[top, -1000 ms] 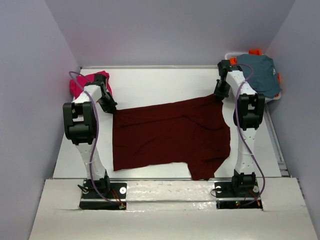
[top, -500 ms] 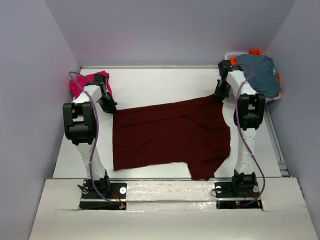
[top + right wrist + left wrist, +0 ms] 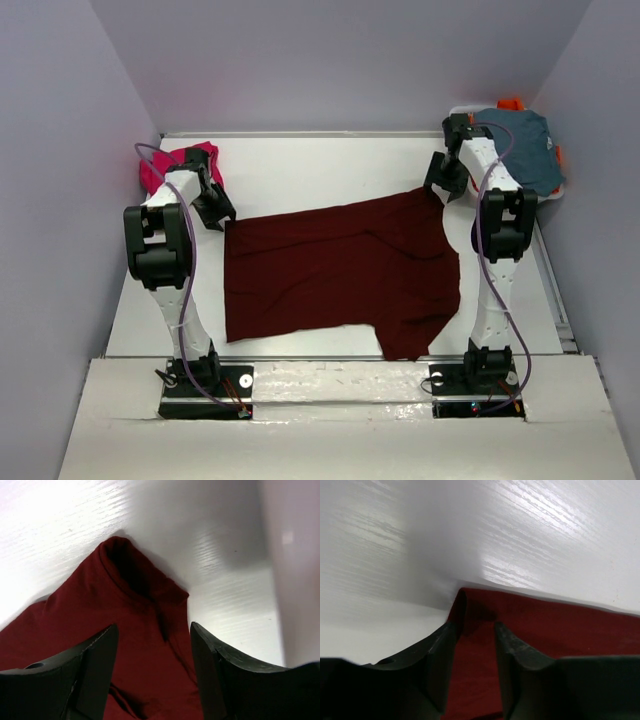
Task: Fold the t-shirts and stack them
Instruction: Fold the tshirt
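A large dark maroon t-shirt (image 3: 335, 270) lies spread on the white table (image 3: 320, 165), folded over with a sleeve hanging toward the near edge. My left gripper (image 3: 218, 208) hovers over its far left corner (image 3: 470, 610), jaws open with cloth lying loose between the fingers (image 3: 442, 650). My right gripper (image 3: 440, 188) is over the far right corner (image 3: 125, 565), jaws wide open above the cloth, fingers (image 3: 210, 665) apart from it. A magenta-pink t-shirt (image 3: 160, 165) is bunched at the far left behind the left arm.
A white basket (image 3: 553, 196) at the far right holds a grey-blue garment (image 3: 525, 145) over orange cloth (image 3: 510, 103). Purple walls enclose the table on three sides. Both arm bases stand at the near edge.
Both grippers have opened and let go of the maroon shirt's far corners. The right gripper has lifted slightly.
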`<state>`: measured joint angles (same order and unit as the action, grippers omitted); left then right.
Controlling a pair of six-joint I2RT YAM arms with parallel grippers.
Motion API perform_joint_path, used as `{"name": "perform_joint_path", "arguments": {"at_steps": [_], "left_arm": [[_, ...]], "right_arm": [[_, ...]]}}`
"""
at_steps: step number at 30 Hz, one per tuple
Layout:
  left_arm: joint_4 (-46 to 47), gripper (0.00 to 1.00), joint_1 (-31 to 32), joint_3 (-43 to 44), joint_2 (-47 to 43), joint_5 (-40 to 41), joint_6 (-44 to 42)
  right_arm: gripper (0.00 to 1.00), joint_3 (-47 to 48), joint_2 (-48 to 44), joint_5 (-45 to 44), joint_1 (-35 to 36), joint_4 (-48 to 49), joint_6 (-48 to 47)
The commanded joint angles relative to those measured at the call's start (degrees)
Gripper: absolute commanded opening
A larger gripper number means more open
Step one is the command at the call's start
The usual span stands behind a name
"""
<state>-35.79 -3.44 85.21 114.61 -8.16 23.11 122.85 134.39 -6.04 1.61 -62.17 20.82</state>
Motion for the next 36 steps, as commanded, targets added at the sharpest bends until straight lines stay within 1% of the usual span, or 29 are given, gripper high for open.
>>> {"name": "perform_joint_path", "arguments": {"at_steps": [1,6,11,18,21,25,29,32,33,36], "left_arm": [[-0.6,0.52,-0.3,0.8,-4.2,1.5,-0.5],[-1.7,0.53,0.2,1.9,-5.1,3.3,-0.4],[-4.0,0.53,0.7,5.5,-7.1,5.1,-0.8],[-6.6,0.53,4.3,9.1,-7.6,4.7,-1.1],[-6.6,0.52,6.2,8.6,-7.6,2.6,-0.9],[-5.5,0.52,9.8,5.9,-7.6,0.3,0.0],[-4.6,0.51,11.8,3.2,-7.7,-1.1,0.9],[-3.9,0.51,12.3,1.4,-7.7,-1.4,1.5],[-3.7,0.50,12.3,0.7,-7.7,-1.6,1.6],[-3.3,0.50,12.3,0.0,-6.8,-1.9,1.9]], "right_arm": [[0.65,1.1,-4.3,-1.0,-1.3,0.4,0.2],[0.66,1.2,-4.4,-0.1,-1.3,-0.1,0.5],[0.66,1.1,-5.5,2.4,-1.3,-0.7,1.2],[0.65,-0.6,-6.7,4.4,0.9,-1.1,1.4],[0.65,-1.7,-7.3,4.7,1.6,-0.8,1.6],[0.65,-4.0,-7.9,5.3,2.9,-0.3,2.0],[0.64,-6.6,-8.4,5.6,3.5,0.5,2.4],[0.64,-7.9,-8.5,5.6,4.0,1.0,2.6],[0.64,-8.1,-8.4,7.2,4.0,1.1,2.6],[0.63,-7.5,-7.3,7.5,4.0,1.0,2.6]]}}
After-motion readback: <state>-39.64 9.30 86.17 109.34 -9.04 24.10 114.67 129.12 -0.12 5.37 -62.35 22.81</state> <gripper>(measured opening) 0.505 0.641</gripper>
